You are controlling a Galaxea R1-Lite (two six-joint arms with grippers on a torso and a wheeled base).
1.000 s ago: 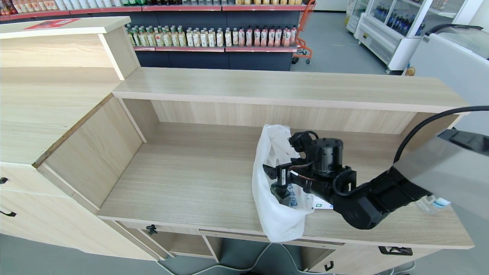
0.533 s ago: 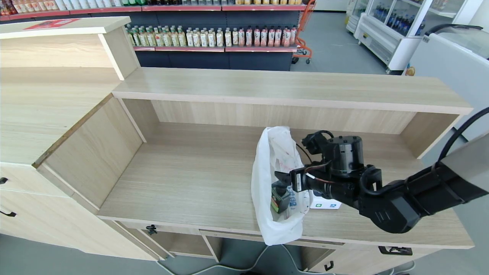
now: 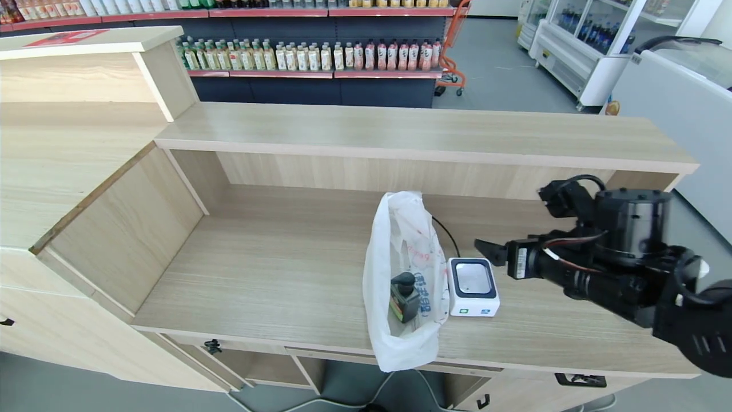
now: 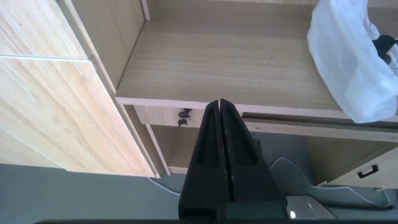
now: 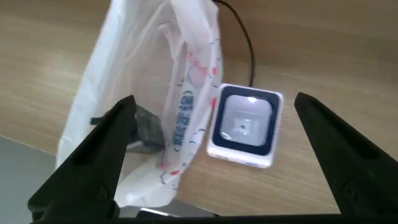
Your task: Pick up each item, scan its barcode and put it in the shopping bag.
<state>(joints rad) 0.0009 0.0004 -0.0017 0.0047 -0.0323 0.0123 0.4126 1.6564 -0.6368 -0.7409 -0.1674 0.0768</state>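
I see the bottle half-hidden in the shopping bag beside the scanner, right gripper wide open, empty (left gripper closed, empty), now pulled back from the bag.

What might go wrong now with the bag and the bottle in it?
The shopping bag hangs a little over the front edge of the counter, so with the pump bottle inside it might slump or slide off. The bag is also thin and floppy, right beside the scanner and its cable. If the open right gripper comes in again, it might snag the plastic or the cable.
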